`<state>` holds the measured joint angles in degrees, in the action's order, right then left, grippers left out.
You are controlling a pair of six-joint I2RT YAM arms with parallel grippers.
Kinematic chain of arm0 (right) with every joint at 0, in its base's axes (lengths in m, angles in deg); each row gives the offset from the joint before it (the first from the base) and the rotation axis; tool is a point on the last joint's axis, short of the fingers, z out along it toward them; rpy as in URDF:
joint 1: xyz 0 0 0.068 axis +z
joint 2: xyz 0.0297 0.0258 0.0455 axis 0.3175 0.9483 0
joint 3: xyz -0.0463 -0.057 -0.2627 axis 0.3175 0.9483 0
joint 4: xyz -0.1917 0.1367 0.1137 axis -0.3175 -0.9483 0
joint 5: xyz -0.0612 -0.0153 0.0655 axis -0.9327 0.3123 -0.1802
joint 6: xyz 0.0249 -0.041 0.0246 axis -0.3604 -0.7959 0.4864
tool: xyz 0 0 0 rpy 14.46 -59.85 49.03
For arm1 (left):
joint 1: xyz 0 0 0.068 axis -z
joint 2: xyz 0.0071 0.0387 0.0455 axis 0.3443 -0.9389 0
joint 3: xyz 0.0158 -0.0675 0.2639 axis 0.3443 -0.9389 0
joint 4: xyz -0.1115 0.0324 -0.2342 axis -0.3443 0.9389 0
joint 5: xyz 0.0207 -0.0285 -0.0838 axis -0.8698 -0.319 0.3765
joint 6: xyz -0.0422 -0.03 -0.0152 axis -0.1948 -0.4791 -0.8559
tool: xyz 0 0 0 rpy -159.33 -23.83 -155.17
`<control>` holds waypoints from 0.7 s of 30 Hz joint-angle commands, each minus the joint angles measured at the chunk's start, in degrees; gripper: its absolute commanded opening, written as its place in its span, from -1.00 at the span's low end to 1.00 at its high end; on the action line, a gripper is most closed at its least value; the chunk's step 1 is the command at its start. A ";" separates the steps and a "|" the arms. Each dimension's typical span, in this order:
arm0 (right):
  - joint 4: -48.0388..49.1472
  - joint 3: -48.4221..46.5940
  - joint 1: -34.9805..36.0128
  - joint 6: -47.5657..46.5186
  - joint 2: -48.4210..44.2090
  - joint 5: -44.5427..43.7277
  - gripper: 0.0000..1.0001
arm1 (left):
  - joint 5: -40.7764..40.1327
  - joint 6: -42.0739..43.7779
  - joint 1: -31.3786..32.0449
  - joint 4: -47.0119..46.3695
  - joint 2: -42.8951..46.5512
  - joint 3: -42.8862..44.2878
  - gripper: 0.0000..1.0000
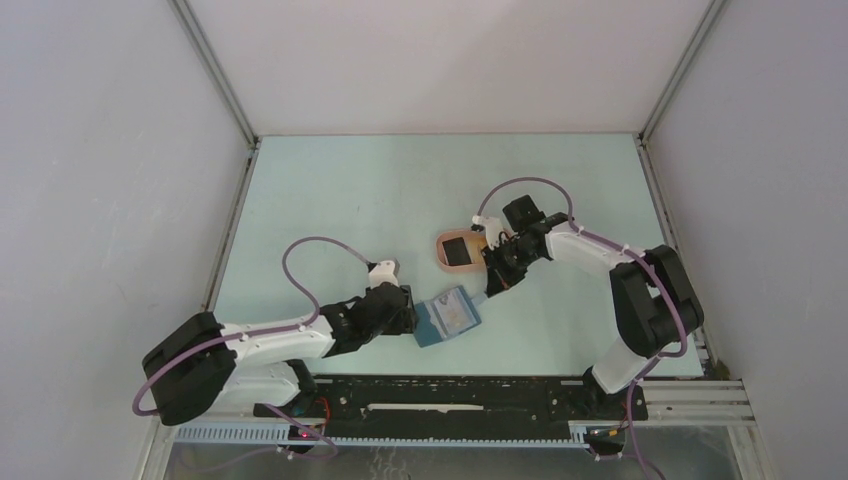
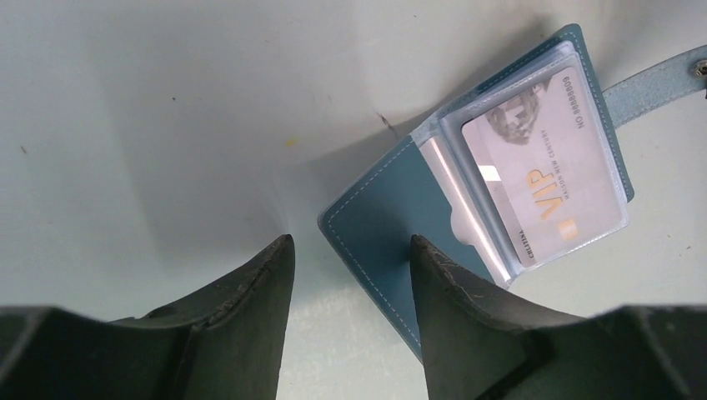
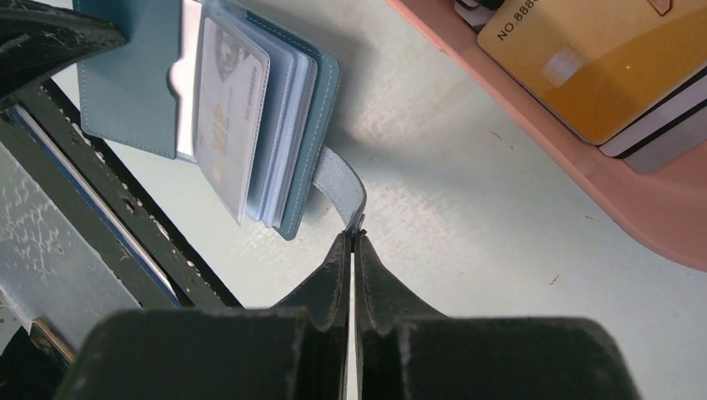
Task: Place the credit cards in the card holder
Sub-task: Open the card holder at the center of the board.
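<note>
The blue card holder (image 1: 448,318) lies open on the table near the front edge, with a pale VIP card (image 2: 542,158) in its clear sleeve. My left gripper (image 2: 350,246) is open at the holder's left flap (image 2: 383,225); the flap's corner lies between the jaws and one finger (image 2: 450,300) rests over it. My right gripper (image 3: 352,239) is shut on the end of the holder's snap tab (image 3: 342,187). More credit cards sit in the pink tray: a gold one (image 3: 600,58) on top in the right wrist view, a black one (image 1: 458,250) in the top view.
The salmon-pink oval tray (image 3: 584,175) stands just behind the holder, close to my right arm (image 1: 600,255). The black front rail (image 1: 450,395) runs right below the holder. White walls enclose the table on three sides.
</note>
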<state>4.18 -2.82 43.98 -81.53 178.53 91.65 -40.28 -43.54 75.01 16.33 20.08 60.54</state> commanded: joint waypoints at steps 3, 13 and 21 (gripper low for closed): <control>-1.39 -1.18 -0.10 -2.15 -1.29 -0.81 -0.53 | -0.47 0.49 -1.95 3.11 0.49 -0.23 0.17; 1.54 -1.73 1.84 -6.21 -14.17 6.44 0.11 | 2.12 5.62 -2.62 0.44 -4.11 2.93 0.15; 3.63 -3.19 7.92 -0.02 -4.00 2.12 -0.85 | 2.55 5.66 -2.83 -1.69 -3.26 1.47 0.12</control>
<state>6.41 -4.24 50.72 -84.96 168.96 97.10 -38.75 -38.93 72.56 14.47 17.04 62.11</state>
